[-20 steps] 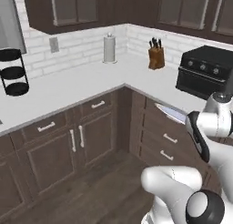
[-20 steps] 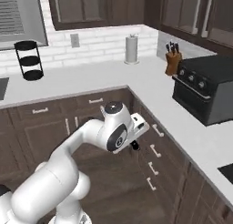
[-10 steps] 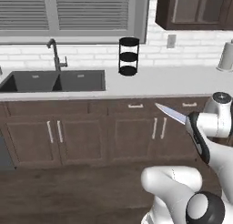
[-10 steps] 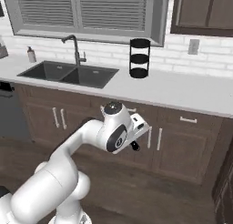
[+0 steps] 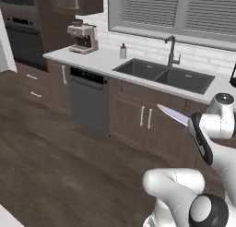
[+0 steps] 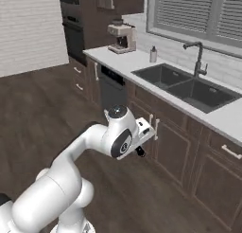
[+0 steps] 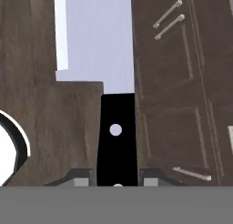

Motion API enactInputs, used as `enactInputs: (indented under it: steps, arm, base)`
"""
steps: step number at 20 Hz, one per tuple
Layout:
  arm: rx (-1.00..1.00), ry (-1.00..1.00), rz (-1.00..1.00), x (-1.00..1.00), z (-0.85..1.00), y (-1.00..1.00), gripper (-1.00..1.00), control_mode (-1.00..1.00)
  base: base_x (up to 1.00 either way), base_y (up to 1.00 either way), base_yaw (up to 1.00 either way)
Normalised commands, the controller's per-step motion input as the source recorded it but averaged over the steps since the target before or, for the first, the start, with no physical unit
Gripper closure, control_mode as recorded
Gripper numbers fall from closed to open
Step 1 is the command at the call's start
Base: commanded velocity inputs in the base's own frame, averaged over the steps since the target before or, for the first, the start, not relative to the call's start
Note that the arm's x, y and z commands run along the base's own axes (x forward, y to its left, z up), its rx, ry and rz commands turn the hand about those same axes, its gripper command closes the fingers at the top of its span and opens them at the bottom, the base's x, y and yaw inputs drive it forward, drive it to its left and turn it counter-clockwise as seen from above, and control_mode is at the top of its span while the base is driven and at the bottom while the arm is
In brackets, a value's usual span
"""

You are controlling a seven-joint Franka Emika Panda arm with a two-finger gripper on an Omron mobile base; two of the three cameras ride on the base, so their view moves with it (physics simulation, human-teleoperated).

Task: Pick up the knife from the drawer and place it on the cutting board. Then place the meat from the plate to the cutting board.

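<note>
gripper (image 7: pixel 116 180) is clamped on the knife (image 7: pixel 116 127) by its black handle, blade out front over the floor; prob stiff, light, slick, so hold the handle, not the blade

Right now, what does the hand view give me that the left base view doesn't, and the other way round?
Hand view alone: the gripper is shut on the knife's black handle, a fingertip pressed to each side, with the wide blade running up and away from the hand.

Left base view alone: the room around the arm, namely the sink with its faucet, the coffee machine and the dishwasher.

Both: the knife's silver blade, the wood floor and the dark brown cabinet doors with their bar handles.
</note>
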Motion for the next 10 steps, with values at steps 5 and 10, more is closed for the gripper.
enactInputs:
  steps: [5, 10]
  arm:
    - [0.00, 0.00, 0.00, 0.00, 0.00, 0.00, 1.00, 1.00]
    - [0.00, 0.00, 0.00, 0.00, 0.00, 0.00, 1.00, 1.00]
  base:
    - [-0.06, 0.00, 1.00]
    - [-0.10, 0.12, 0.91]
